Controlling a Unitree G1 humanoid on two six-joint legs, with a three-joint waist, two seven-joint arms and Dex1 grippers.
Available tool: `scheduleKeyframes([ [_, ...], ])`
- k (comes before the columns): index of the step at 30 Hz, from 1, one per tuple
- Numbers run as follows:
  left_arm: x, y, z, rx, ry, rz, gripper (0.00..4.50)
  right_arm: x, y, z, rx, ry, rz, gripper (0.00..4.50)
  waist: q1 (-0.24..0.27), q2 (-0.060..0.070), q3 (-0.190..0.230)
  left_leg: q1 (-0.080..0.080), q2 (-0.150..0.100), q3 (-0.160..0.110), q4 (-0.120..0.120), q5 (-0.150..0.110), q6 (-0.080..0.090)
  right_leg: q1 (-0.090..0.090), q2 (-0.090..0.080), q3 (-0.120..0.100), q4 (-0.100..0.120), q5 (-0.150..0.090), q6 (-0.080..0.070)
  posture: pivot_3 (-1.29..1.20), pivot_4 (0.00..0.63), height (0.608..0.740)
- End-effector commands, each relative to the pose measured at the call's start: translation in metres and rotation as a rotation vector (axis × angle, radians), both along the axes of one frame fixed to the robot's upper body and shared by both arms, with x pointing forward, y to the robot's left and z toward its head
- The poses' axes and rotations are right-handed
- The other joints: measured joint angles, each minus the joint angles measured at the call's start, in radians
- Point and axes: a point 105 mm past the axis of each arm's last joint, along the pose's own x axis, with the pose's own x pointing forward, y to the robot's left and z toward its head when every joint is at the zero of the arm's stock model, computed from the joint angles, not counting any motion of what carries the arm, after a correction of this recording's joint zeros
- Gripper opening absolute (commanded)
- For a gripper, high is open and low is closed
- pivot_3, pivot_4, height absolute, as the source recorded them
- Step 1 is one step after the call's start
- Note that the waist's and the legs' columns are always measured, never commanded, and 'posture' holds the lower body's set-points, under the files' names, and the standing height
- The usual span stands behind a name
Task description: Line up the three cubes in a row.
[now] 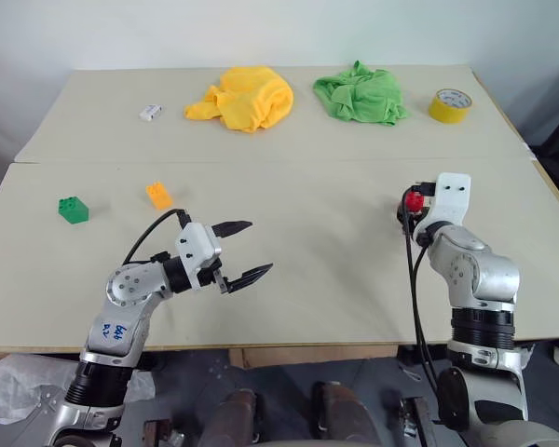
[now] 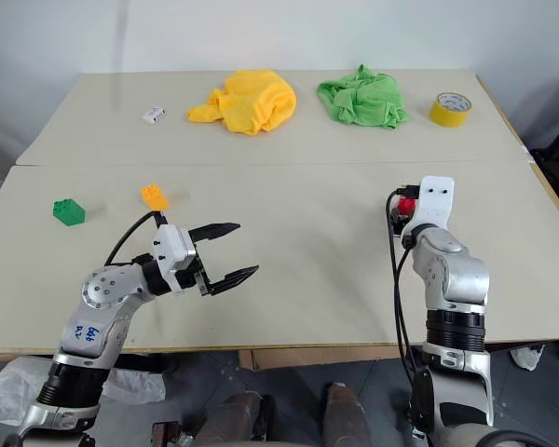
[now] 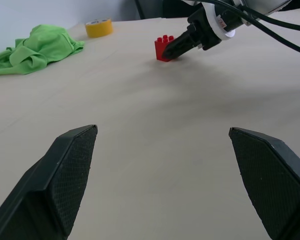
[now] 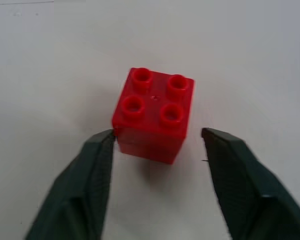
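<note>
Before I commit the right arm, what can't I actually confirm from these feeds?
- Right gripper on the red cube: one finger touches a corner and the other stands off, so a firm grip is unconfirmed. In the head views, its wrist hides the fingers.
- White block: too small to identify.
- Yellow cloth and green cloth: anything under them is hidden.

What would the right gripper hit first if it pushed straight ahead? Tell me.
The red cube. It sits on the table just beyond the right gripper, partly between the two fingers, one finger at its corner.
</note>
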Motion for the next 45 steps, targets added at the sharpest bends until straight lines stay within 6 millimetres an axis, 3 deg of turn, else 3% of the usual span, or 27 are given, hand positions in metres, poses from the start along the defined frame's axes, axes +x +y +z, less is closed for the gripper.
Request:
scheduleKeyframes([
  [1, -0.003, 0.001, 0.01, 0.005, -0.042, 0.001, 4.5, 0.005, 0.008, 0.027, 0.023, -0.132, 0.077, 1.58, 0.0, 0.0, 0.0, 0.0, 0.0, 0.0, 0.0, 0.0, 0.0, 0.0, 0.0, 0.0, 0.0, 0.0, 0.0, 0.0, 0.15, 0.74],
  [4, -0.002, 0.006, 0.009, 0.016, -0.039, 0.015, 4.5, 0.005, 0.023, 0.04, -0.017, -0.189, 0.269, 1.44, -0.001, 0.0, 0.0, 0.0, 0.0, 0.0, 0.0, 0.0, 0.0, 0.0, 0.001, 0.0, 0.0, 0.0, 0.0, 0.0, 0.15, 0.74],
  [6, -0.001, 0.011, 0.008, 0.02, -0.038, 0.029, 4.5, -0.002, 0.051, 0.05, 0.021, -0.212, 0.535, 1.44, 0.0, 0.0, 0.0, 0.0, 0.0, 0.0, 0.0, 0.0, 0.0, 0.0, 0.001, 0.0, 0.0, 0.0, 0.0, 0.0, 0.15, 0.74],
  [8, -0.001, 0.014, 0.008, 0.023, -0.037, 0.039, 4.5, -0.024, 0.084, 0.061, -0.018, -0.268, 0.867, 1.44, 0.0, 0.0, 0.0, 0.0, 0.0, 0.0, 0.0, 0.0, 0.001, 0.0, 0.001, 0.0, -0.001, 0.0, 0.0, 0.0, 0.15, 0.74],
  [11, -0.003, 0.02, 0.006, 0.033, -0.025, 0.047, 4.5, -0.058, 0.107, 0.051, -0.131, -0.198, 1.263, 1.44, 0.0, 0.0, 0.0, 0.0, 0.001, 0.0, 0.0, -0.001, 0.001, 0.0, 0.001, 0.0, -0.001, 0.0, 0.0, 0.0, 0.15, 0.74],
  [13, -0.007, 0.024, 0.003, 0.032, -0.007, 0.036, 4.5, -0.065, 0.108, 0.034, -0.2, -0.046, 1.41, 1.44, 0.0, 0.0, 0.0, 0.0, 0.001, 0.0, 0.0, -0.001, 0.002, 0.001, 0.001, 0.0, -0.002, 0.0, 0.0, 0.0, 0.15, 0.74],
  [20, -0.021, 0.035, -0.007, 0.028, 0.068, 0.031, 4.5, -0.041, 0.106, 0.01, -0.424, 0.047, 1.519, 1.44, 0.0, -0.001, 0.001, 0.0, 0.001, 0.0, 0.001, -0.002, 0.002, 0.001, -0.001, 0.0, -0.007, 0.001, 0.001, 0.0, 0.15, 0.74],
  [29, -0.028, 0.037, -0.011, 0.036, 0.088, 0.052, 4.5, -0.033, 0.113, -0.009, -0.386, 0.017, 1.608, 1.44, 0.0, -0.001, 0.001, 0.0, 0.001, 0.0, 0.001, -0.002, 0.001, 0.002, -0.001, -0.002, -0.006, 0.001, 0.001, 0.0, 0.15, 0.74],
  [35, -0.025, 0.043, 0.012, -0.052, 0.01, 0.129, 4.5, -0.028, 0.111, 0.008, -0.349, -0.084, 1.58, 3.5, 0.0, -0.001, 0.001, 0.0, 0.001, 0.0, 0.001, -0.002, 0.001, 0.002, -0.001, -0.002, -0.005, 0.001, 0.001, 0.0, 0.15, 0.74],
  [38, -0.028, 0.065, 0.007, -0.057, 0.043, 0.218, 4.5, -0.035, 0.104, 0.029, -0.286, -0.163, 1.596, 4.49, 0.0, -0.001, 0.001, 0.0, 0.001, -0.001, 0.001, -0.002, 0.001, 0.002, -0.001, -0.002, -0.005, 0.001, 0.001, 0.0, 0.15, 0.74],
  [41, -0.037, 0.097, -0.003, -0.033, 0.08, 0.335, 4.5, -0.06, 0.09, 0.041, -0.242, -0.216, 1.688, 4.49, 0.0, -0.001, 0.001, 0.0, 0.001, -0.001, 0.001, -0.002, 0.001, 0.002, -0.001, -0.002, -0.005, 0.0, 0.001, 0.0, 0.15, 0.74],
  [44, -0.049, 0.122, -0.016, -0.004, 0.111, 0.44, 4.5, -0.073, 0.086, 0.046, -0.185, -0.288, 1.687, 4.49, 0.002, -0.001, 0.001, 0.0, 0.002, -0.002, 0.0, -0.003, 0.001, 0.003, -0.001, -0.003, -0.007, 0.0, 0.001, 0.0, 0.15, 0.74],
  [45, -0.055, 0.139, -0.024, -0.005, 0.124, 0.531, 4.5, -0.076, 0.087, 0.048, -0.179, -0.364, 1.66, 4.49, 0.002, -0.001, 0.001, 0.0, 0.002, -0.001, 0.001, -0.003, 0.001, 0.003, -0.001, -0.003, -0.009, 0.0, 0.001, 0.0, 0.15, 0.74],
])
